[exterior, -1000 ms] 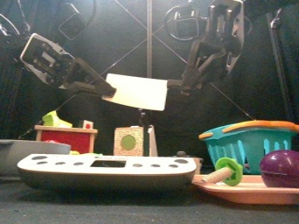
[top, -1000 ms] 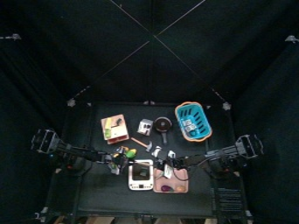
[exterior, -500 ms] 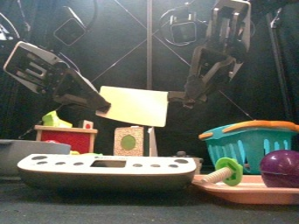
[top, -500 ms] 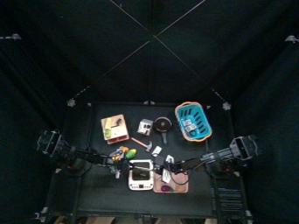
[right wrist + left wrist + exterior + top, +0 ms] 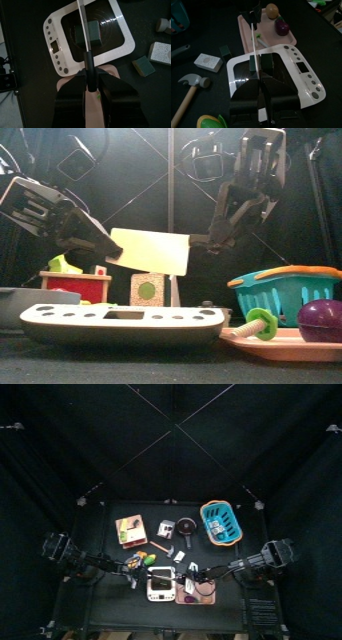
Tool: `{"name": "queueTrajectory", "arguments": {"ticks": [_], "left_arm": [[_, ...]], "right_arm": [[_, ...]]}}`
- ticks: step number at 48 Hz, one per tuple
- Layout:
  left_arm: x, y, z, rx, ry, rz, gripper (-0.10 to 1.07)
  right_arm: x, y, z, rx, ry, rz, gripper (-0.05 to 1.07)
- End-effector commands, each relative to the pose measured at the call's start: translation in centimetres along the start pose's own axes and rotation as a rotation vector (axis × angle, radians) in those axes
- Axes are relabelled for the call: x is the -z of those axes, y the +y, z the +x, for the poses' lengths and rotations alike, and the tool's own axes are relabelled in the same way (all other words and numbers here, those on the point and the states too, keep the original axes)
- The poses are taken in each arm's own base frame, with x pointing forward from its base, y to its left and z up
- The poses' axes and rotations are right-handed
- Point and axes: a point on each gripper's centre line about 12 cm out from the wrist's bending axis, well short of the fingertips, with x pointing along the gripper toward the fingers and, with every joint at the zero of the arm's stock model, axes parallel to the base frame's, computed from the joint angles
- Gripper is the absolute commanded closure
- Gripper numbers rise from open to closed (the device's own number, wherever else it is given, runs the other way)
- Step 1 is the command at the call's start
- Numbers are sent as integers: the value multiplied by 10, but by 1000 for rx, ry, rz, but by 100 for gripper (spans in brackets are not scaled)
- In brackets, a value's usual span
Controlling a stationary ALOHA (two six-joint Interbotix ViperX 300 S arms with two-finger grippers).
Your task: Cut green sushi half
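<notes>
The green sushi (image 5: pixel 135 560) is the dark green block under the blade; it also shows in the left wrist view (image 5: pixel 208 121). Both grippers hold a cream toy knife (image 5: pixel 150 250) level above a white board (image 5: pixel 120 323). My left gripper (image 5: pixel 110 252) is shut on the blade's left end. My right gripper (image 5: pixel 201 240) is shut on the handle end. In the right wrist view the blade runs edge-on over the dark green block (image 5: pixel 93 34) on the white board (image 5: pixel 60 30).
A pink tray (image 5: pixel 287 340) with a purple ball (image 5: pixel 321 318) and a green ring lies at the right. A blue basket (image 5: pixel 219 522) stands behind it. A red box (image 5: pixel 74 285) and a hammer (image 5: pixel 191 87) are nearby.
The knife has come down and a little left toward the white board. My left arm dropped lower with it. In the last half second little moved.
</notes>
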Motion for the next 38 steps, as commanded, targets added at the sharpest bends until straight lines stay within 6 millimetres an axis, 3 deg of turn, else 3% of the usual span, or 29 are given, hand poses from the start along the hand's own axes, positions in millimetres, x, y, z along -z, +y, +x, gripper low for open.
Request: {"name": "queueTrajectory", "arguments": {"ticks": [1,38], "left_arm": [[0,-3,0,9,4,6,59],[4,-4,0,19,34,5,59]], "right_arm": [[-6,7,-7,-21,-20,3,58],[-5,8,1,-14,-7,0,58]]}}
